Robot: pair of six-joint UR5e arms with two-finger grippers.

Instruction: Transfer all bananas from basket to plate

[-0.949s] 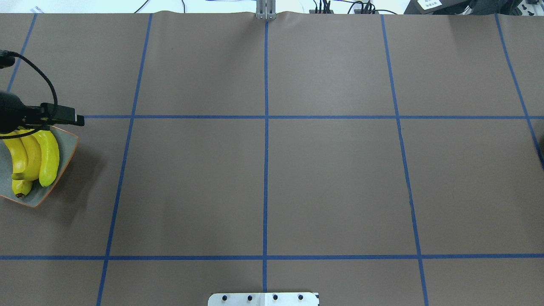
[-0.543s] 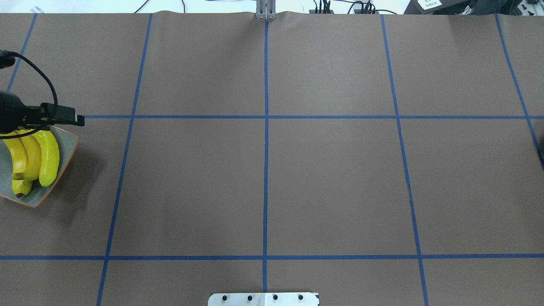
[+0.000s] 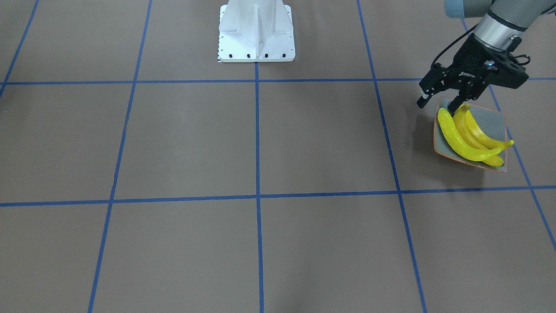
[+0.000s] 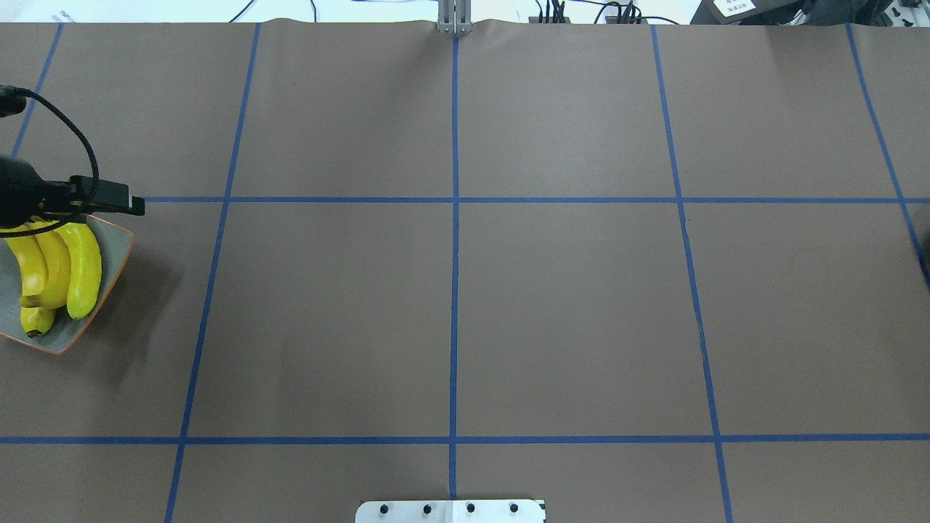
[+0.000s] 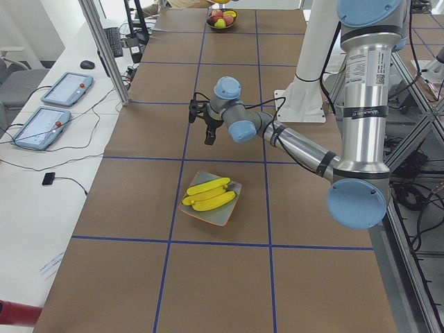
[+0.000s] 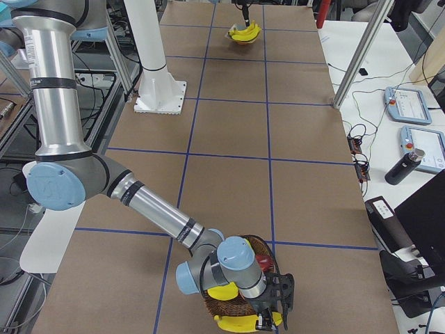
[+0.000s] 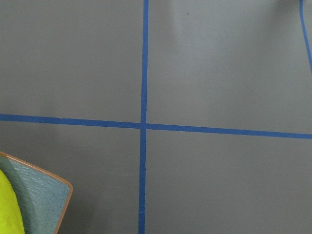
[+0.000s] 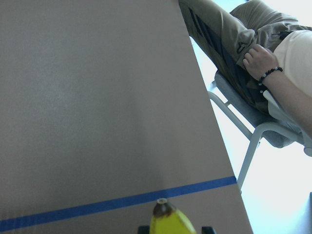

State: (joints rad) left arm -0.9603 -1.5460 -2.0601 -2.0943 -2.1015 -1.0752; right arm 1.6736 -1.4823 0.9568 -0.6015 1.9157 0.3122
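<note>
Three bananas (image 3: 467, 139) lie on plate (image 3: 493, 119), table's left end. My left gripper (image 3: 437, 101) hangs over plate corner, fingers apart, empty. Right gripper (image 6: 274, 316) at basket (image 6: 226, 292), clamped on last banana (image 8: 168, 222). I judge: final carry. Next: lift clear, long crossing, set beside others.

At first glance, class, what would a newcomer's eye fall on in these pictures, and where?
The bright yellow bananas piled on the grey plate at the left end of the table stand out, with the open left gripper high above the plate's rim. At the far right end, the right gripper sits at a wicker basket, another banana between its fingers.
</note>
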